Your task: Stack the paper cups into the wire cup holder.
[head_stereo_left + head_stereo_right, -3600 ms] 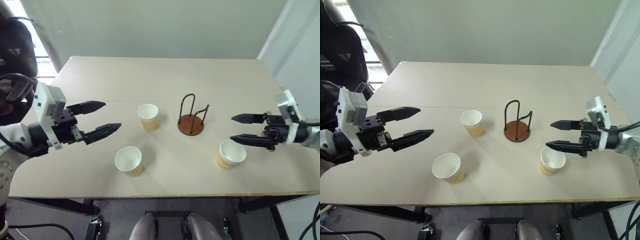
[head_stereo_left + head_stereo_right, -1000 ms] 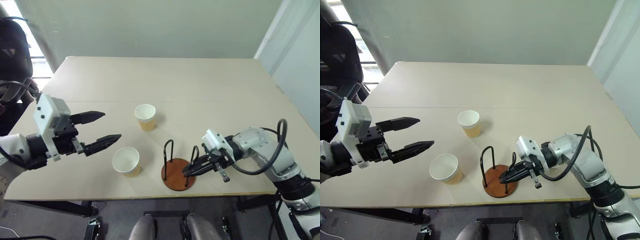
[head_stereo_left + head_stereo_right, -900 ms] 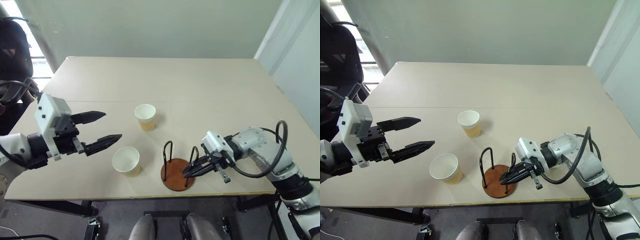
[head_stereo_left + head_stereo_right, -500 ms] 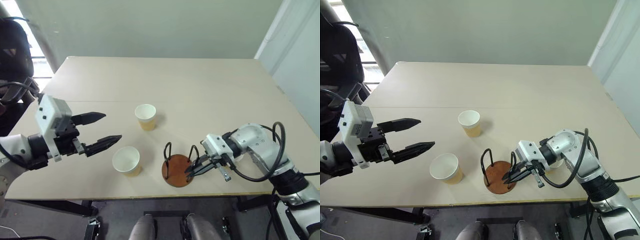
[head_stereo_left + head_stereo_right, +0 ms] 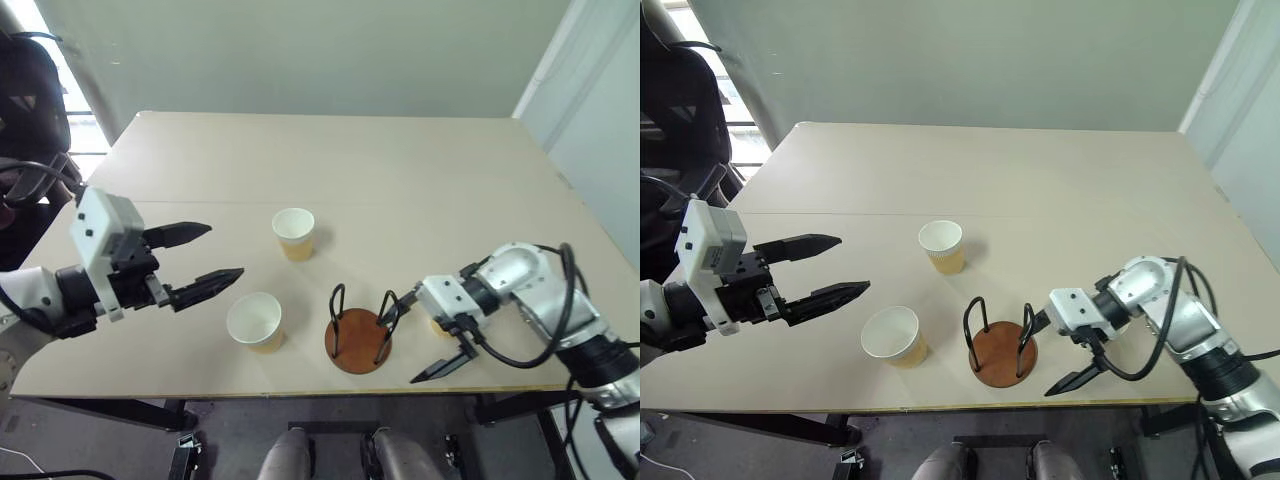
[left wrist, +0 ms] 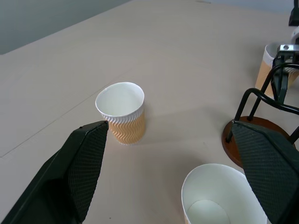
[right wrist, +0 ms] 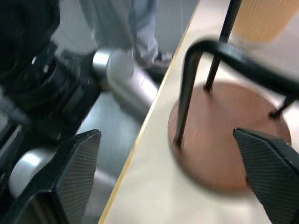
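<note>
The wire cup holder (image 5: pixel 357 336) has no cup in it, and my two near paper cups (image 5: pixel 254 321) are empty too. Its base is round and brown, with two black loops. My left gripper (image 5: pixel 206 254) and right gripper (image 5: pixel 418 338) are wide open, holding nothing.

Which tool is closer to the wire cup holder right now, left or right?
The right. The right tool, open, sits just beside the wire cup holder at the table's near edge. The left tool, open, hovers well off, beyond the nearer paper cup.

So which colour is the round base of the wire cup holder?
Reddish-brown, under black wire loops; the wire cup holder shows best in the left eye view.
</note>
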Motion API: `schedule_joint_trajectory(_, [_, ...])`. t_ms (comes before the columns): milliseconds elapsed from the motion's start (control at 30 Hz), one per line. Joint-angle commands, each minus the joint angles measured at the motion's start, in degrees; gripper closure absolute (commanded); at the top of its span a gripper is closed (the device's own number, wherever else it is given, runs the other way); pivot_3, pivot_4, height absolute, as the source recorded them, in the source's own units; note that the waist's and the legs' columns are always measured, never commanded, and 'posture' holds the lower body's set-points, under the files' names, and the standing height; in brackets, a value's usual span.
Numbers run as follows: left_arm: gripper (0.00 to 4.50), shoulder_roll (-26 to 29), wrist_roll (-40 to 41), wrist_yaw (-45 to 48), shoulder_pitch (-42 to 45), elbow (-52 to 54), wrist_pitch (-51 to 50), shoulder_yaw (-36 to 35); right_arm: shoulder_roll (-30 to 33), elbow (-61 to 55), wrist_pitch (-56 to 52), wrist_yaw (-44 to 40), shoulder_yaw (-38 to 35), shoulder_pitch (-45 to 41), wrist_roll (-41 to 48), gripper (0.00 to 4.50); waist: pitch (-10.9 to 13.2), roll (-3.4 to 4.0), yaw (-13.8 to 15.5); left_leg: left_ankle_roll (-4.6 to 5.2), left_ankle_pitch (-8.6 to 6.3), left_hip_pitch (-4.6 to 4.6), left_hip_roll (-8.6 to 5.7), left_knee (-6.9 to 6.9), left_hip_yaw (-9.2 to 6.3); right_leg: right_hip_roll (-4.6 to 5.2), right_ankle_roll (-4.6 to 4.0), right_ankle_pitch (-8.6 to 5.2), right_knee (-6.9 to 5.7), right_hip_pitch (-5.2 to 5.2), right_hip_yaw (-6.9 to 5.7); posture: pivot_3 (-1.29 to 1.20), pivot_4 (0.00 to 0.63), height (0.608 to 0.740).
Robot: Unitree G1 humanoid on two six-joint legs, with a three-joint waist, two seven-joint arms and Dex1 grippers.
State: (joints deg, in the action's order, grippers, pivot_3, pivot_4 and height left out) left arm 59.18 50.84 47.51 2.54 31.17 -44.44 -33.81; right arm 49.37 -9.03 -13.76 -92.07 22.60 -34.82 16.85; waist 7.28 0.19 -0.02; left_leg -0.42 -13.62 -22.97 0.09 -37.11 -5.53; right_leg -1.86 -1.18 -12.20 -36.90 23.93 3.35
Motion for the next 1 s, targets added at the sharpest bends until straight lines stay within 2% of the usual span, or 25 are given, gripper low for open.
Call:
schedule_joint_trajectory(33, [0.00,1.5,2.3,1.9,2.6,-0.8,0.0,-1.2,1.4,-3.6,-1.4,-0.4,-3.5,-4.1,3.3,0.04,0.0,0.00,0.0,0.00,0.00,0.02,0.00,0.00,0.00,0.00,-0.01,-0.01,-0.02,0.00,-0.01,0.00,0.150,0.740])
schedule_joint_trajectory(167, [0.00,3.7,7.0,6.3,3.4,-1.9,-2.8,-3.1,4.2,-7.5,-6.8,0.3,-9.2,-6.9,7.1,0.04,0.0,0.01,-0.1,-0.01,0.02,0.03,0.00,0.02,0.01,-0.01,-0.04,-0.03,-0.03,0.03,0.00,0.00,0.150,0.740])
schedule_joint_trajectory(300, [0.00,6.7,11.0,12.3,3.6,-1.3,-4.5,-3.2,10.9,-11.9,-13.5,2.4,-17.4,-5.8,11.3,0.04,0.0,-0.01,0.2,0.01,-0.02,-0.07,0.00,0.03,0.00,-0.01,0.00,-0.05,0.02,0.02,0.00,0.00,0.150,0.740])
schedule_joint_trajectory(433, [0.00,9.1,10.7,18.2,0.2,3.0,-4.8,-1.1,19.3,-13.3,-16.2,3.1,-24.3,1.1,10.9,0.04,0.0,-0.05,0.7,0.01,-0.15,-0.16,-0.03,0.02,0.01,0.01,0.05,-0.17,0.10,-0.03,0.02,0.00,0.150,0.740])
schedule_joint_trajectory(500, [0.00,10.0,9.3,19.5,0.7,2.3,-3.6,0.0,23.0,-13.7,-14.9,4.3,-25.9,8.3,7.2,0.04,0.0,-0.13,0.8,-0.07,-0.26,-0.13,-0.04,0.00,0.01,0.01,0.10,-0.22,0.10,-0.04,0.05,0.00,0.150,0.740])
schedule_joint_trajectory(567, [0.00,10.1,9.1,19.5,2.0,2.0,-3.1,1.6,24.5,-14.5,-12.9,6.1,-25.3,13.7,4.1,0.04,0.0,-0.15,0.8,-0.10,-0.31,-0.05,-0.03,0.00,0.00,0.01,0.10,-0.31,0.03,-0.05,0.03,0.00,0.150,0.740])
schedule_joint_trajectory(633, [0.00,10.0,9.1,18.9,3.3,2.1,-3.0,3.0,23.6,-15.0,-12.2,8.0,-23.6,15.3,2.7,0.04,0.0,-0.09,0.7,-0.12,-0.34,0.01,-0.02,0.00,0.00,0.01,0.09,-0.33,-0.02,-0.05,0.04,0.00,0.150,0.740])
schedule_joint_trajectory(767, [0.00,10.0,9.3,18.7,4.1,2.4,-3.8,3.2,22.4,-15.0,-11.5,9.0,-20.6,15.3,1.3,0.04,0.1,-0.05,-0.2,-0.07,-0.22,0.05,-0.01,0.00,0.05,-0.03,0.34,-0.20,-0.04,-0.03,0.07,0.00,0.150,0.740])
schedule_joint_trajectory(1000, [0.00,10.0,11.6,18.4,1.2,5.2,-6.8,-1.9,19.5,-10.9,-7.4,9.1,-14.9,12.2,-3.7,0.04,0.1,-0.06,-0.1,0.09,-0.13,-0.01,-0.02,-0.03,0.05,-0.03,0.62,-0.13,0.00,-0.06,0.12,0.00,0.150,0.740])
